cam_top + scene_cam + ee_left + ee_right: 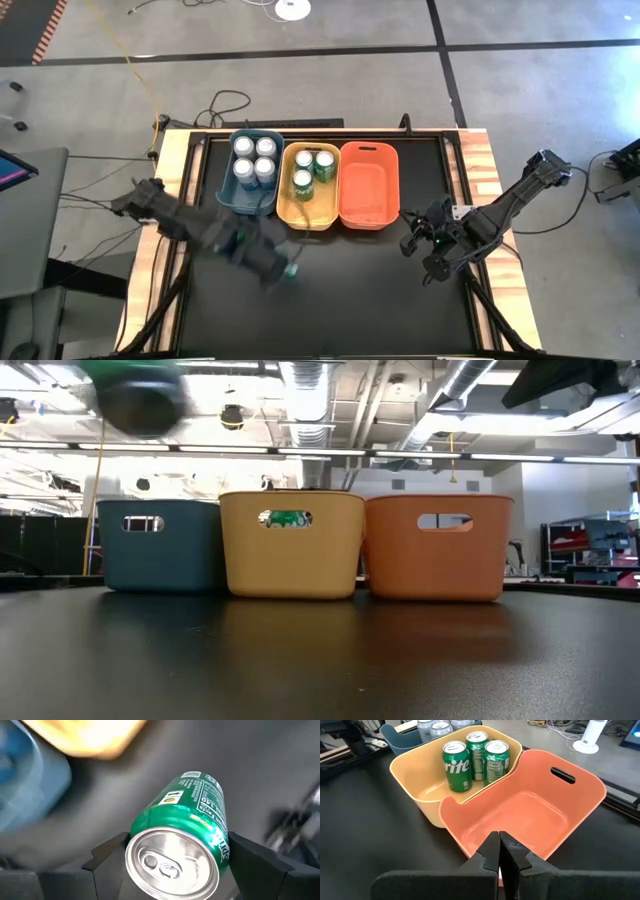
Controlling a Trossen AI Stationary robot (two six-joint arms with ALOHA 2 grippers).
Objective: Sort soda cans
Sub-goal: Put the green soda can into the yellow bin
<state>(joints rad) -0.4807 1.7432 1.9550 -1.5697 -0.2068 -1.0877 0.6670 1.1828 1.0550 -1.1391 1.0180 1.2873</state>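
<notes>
My left gripper [283, 268] hangs above the table in front of the yellow bin [308, 205], shut on a green soda can [187, 827]. That can appears as a green blur [135, 395] high in the low view. Three green cans [477, 757] stand upright in the yellow bin. Several blue-silver cans [254, 160] stand in the blue bin [240, 198]. My right gripper [499, 854] is shut on nothing and waits at the near right corner of the orange bin [368, 190]. My left gripper pinches the green can between its two fingers [107, 854], one on each side of the can's wall just below the silver top [222, 851]. The fingers come from above, pointing steeply down. The can hangs clear of the table, tilted, its top toward the wrist.
The blue, yellow and orange bins stand side by side at the table's far middle. Bare black tabletop [340, 300] lies in front of them. My right arm [500, 210] reaches in from the right edge.
</notes>
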